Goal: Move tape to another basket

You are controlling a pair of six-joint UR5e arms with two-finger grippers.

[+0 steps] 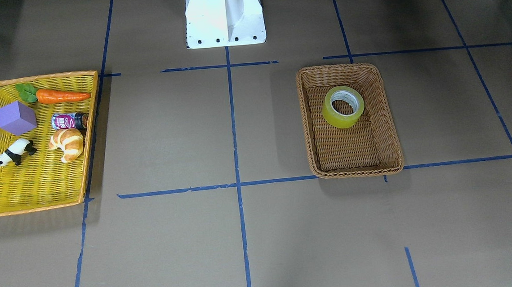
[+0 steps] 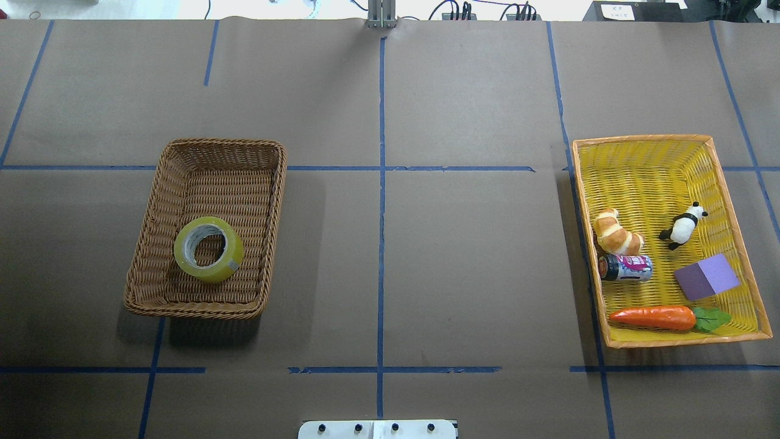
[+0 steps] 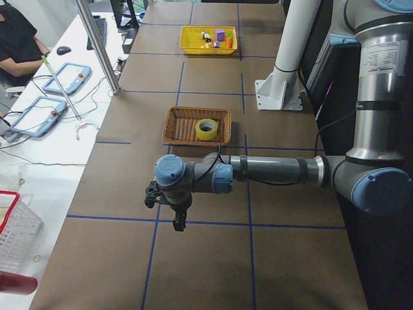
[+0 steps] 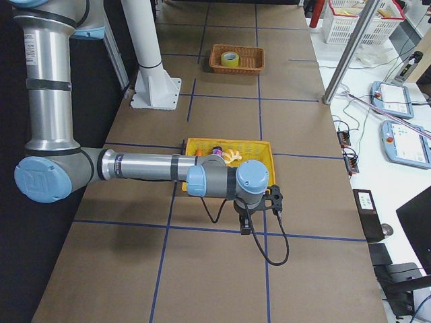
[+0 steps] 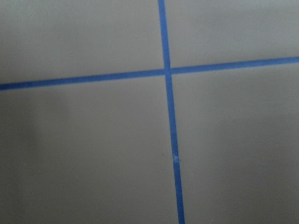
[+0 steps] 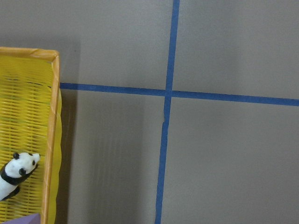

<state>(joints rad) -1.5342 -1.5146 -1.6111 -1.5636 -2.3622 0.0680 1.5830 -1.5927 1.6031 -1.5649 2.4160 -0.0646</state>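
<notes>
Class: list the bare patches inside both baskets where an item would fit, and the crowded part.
Wicker basket: the floor beyond the tape, away from the robot, is bare. Yellow tray: its end farthest from the robot is bare; crowded from croissant to carrot.

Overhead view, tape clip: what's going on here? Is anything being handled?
Nothing is being handled. The tape lies inside the brown wicker basket on the robot's left. The yellow tray on its right holds a carrot, cube, can, croissant and panda. The left gripper and right gripper hang over bare table, away from both containers; whether they are open cannot be told.
</notes>
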